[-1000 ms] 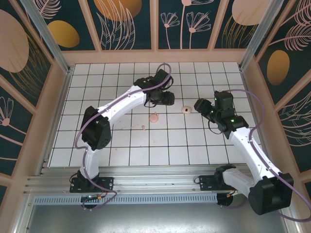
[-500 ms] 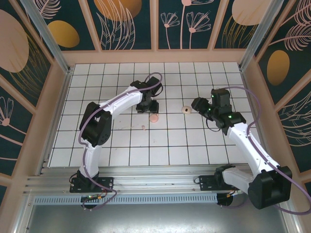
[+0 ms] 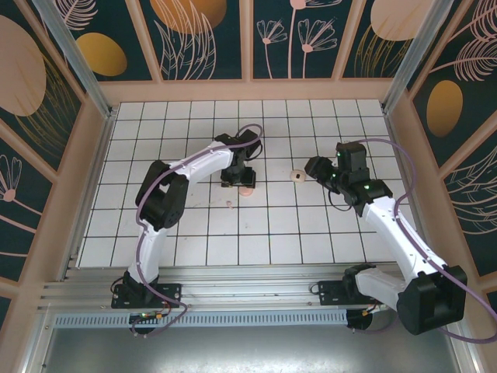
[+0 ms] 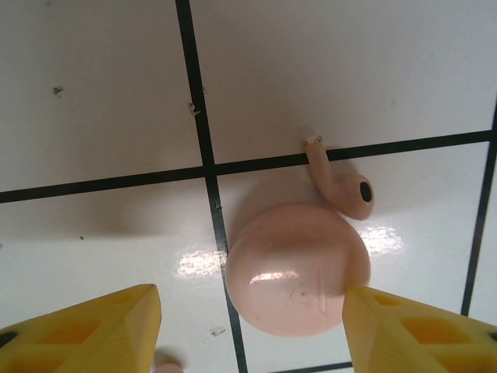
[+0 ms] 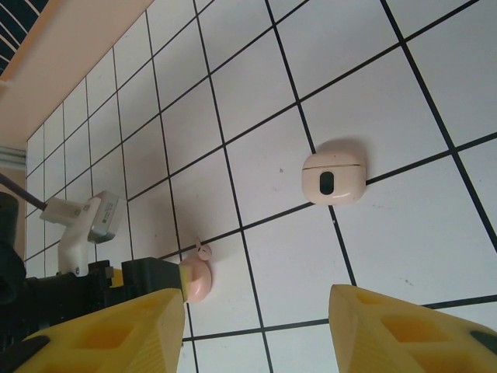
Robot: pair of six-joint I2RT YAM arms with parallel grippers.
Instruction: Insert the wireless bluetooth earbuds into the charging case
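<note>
There is a smooth salmon-pink dome lying on a white tile; it also shows in the top view [image 3: 248, 189] and the right wrist view [image 5: 196, 276]. One of the earbuds [image 4: 342, 183] lies against its far edge, stem pointing away [image 5: 203, 251]. My left gripper [image 4: 248, 311] is open and low over the dome, one yellow finger [image 4: 388, 326] close to its right edge, the other well off to the left. A tiny pink speck [image 3: 230, 205], likely another earbud, lies nearer the arm bases. My right gripper [image 5: 256, 326] hangs open and empty, off to the right [image 3: 317, 168].
The charging case, a cream-white rounded box [image 5: 332, 177] with a lid seam and a dark oval spot [image 3: 296, 176], sits between the two grippers. The white gridded table [image 3: 202, 233] is walled by patterned panels on three sides.
My left gripper swung from behind and right of the pink dome down over it, and its jaws opened wider. The right arm shifted only slightly.
</note>
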